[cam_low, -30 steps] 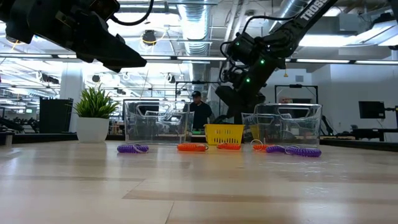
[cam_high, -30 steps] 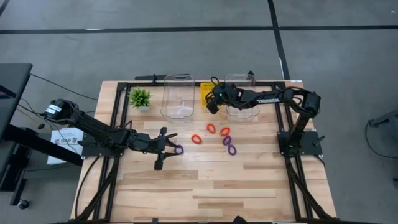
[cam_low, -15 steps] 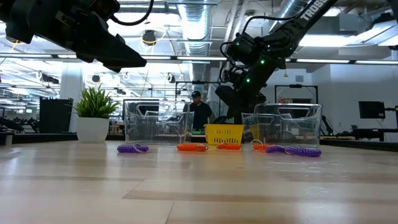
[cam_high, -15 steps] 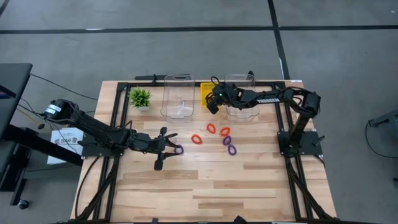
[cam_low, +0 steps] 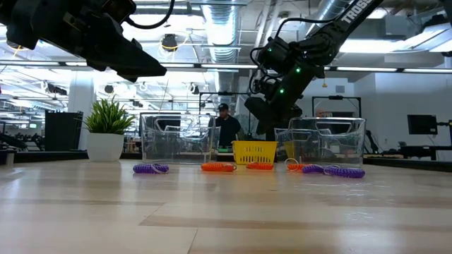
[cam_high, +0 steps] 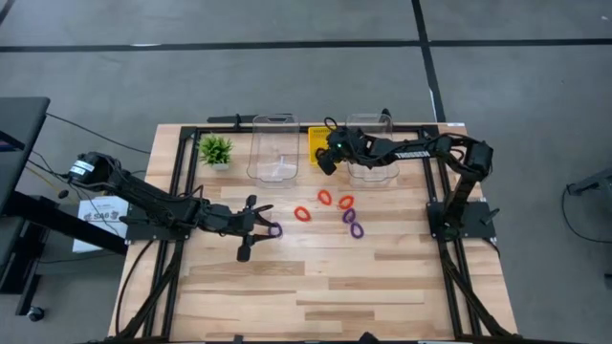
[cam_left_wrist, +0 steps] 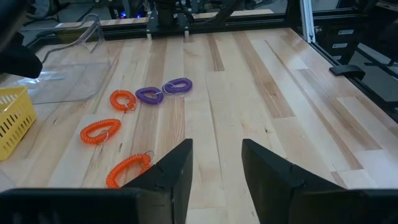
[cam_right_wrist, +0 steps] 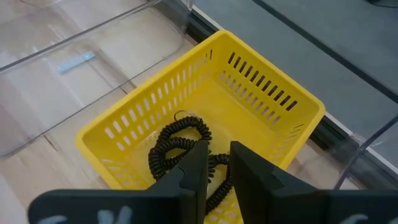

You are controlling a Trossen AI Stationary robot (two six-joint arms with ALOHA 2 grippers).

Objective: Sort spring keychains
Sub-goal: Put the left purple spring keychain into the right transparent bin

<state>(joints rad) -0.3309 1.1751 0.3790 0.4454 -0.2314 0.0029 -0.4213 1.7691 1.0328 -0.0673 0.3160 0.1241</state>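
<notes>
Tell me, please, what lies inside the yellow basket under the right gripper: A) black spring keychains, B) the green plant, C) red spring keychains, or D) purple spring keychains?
A: the right wrist view shows black spring keychains coiled on the floor of the yellow basket, just beyond the right gripper.

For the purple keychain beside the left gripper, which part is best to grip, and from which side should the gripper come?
The purple keychain lies flat on the table, right at the tips of the open left gripper. Probably best to come straight down from above and close the fingers across one long side of its coiled oval, since a flat loop offers no tall edge to grip from the side.
</notes>
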